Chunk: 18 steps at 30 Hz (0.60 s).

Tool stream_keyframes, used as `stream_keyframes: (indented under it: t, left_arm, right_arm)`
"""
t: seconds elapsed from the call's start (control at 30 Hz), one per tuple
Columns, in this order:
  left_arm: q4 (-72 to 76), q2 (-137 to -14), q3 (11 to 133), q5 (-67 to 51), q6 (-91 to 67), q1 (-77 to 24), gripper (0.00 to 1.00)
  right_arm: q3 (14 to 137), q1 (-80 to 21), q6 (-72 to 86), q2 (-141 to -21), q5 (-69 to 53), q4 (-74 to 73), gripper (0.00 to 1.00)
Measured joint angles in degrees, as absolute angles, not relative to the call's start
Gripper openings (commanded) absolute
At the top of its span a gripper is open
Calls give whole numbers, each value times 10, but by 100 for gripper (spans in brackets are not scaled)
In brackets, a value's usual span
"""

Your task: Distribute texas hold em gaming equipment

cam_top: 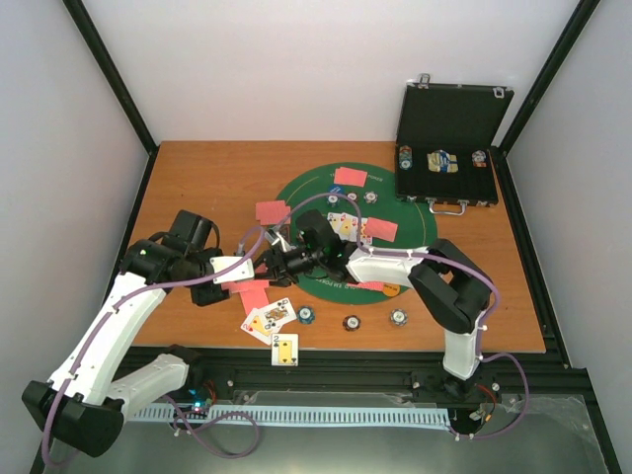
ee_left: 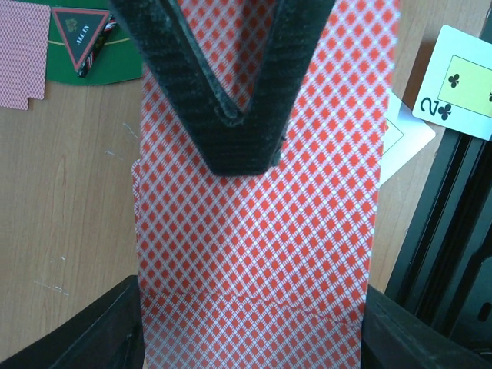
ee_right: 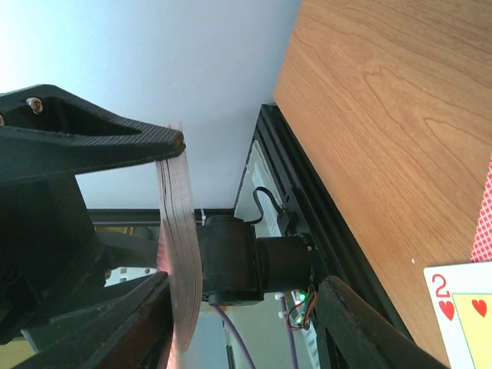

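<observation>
In the left wrist view a deck of red-backed playing cards fills the gap between my left gripper's jaws, which are shut on its edges. A black finger of the right gripper lies over the deck's back. In the right wrist view the deck is edge-on beside the right gripper's left finger, and the jaws stand well apart. From the top, both grippers meet at the green mat's left edge. Red-backed cards, face-up cards and an orange disc lie on the mat.
The open black case stands at the back right. Poker chips sit along the near side, with face-up cards and a 2 card at the table's front edge. A dark red-edged triangle lies on the mat.
</observation>
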State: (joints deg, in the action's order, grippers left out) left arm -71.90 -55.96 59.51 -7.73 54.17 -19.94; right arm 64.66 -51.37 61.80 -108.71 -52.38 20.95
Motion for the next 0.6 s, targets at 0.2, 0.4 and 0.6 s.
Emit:
stream_keyframes:
  t: [0.2,0.4,0.6]
  left_arm:
    - [-712,-556,595,-77,542,-199,27]
    - [-705,-553,592,-76,542,-199,27]
    - [-703,-551,588,-72,542,-199,27]
  right_arm:
    - [648,-512,606,-1065,-523,152,54]
    - [648,-511,609,-1055,-521,134,28]
    - [650,-509,614,-1042,-512,122,12]
